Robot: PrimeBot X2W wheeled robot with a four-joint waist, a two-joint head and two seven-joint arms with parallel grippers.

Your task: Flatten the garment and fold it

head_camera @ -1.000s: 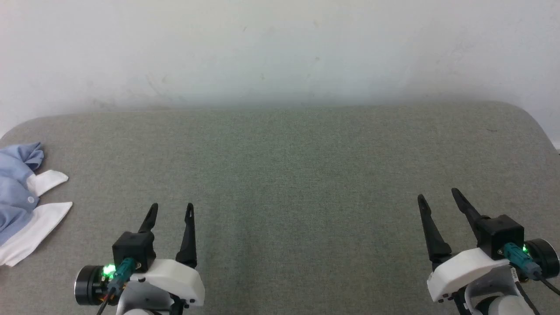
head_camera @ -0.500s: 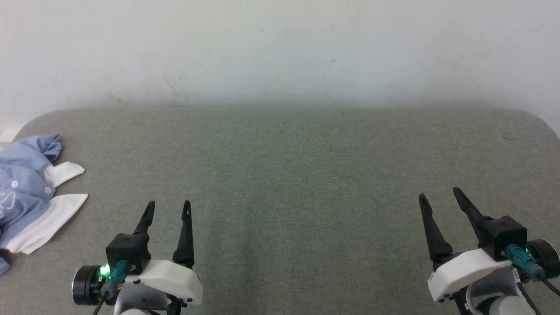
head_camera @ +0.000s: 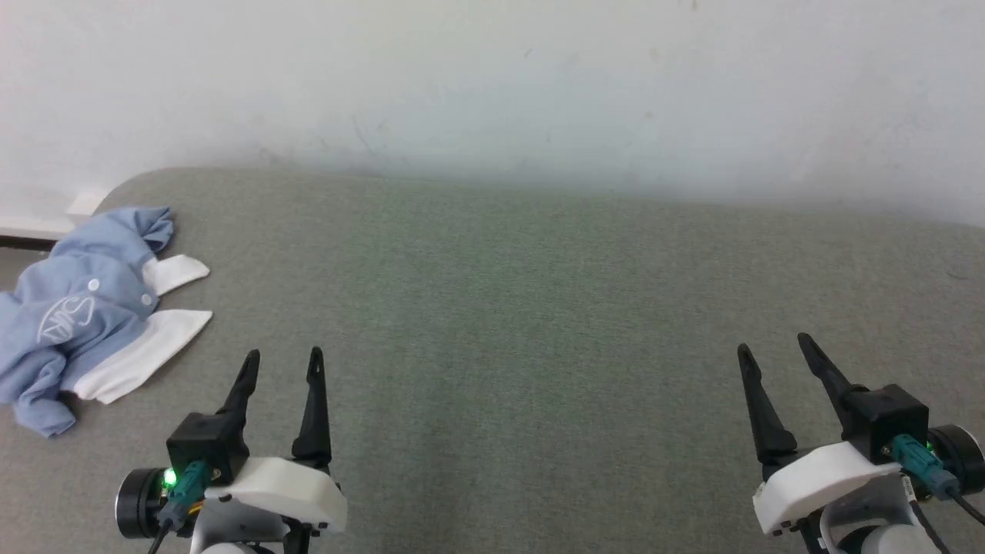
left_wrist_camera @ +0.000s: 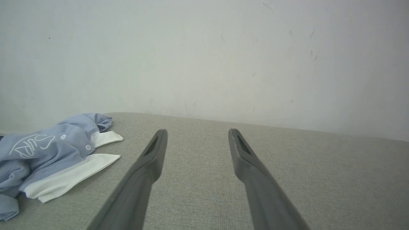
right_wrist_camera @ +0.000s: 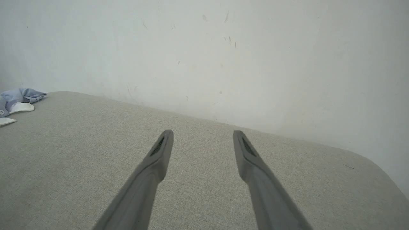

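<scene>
So the left gripper (head_camera: 283, 354) sits at the lower left with its two dark fingers spread wide and nothing between them. The right gripper (head_camera: 772, 343) at the lower right is just as wide and just as empty, both over the grey fabric surface (head_camera: 492, 308). The garment (head_camera: 85, 323) is a crumpled light-blue heap with white panels and its white script logo facing up. It lies near the surface's left edge, up and to the left of the left gripper without touching it, and well apart from the right one.
</scene>
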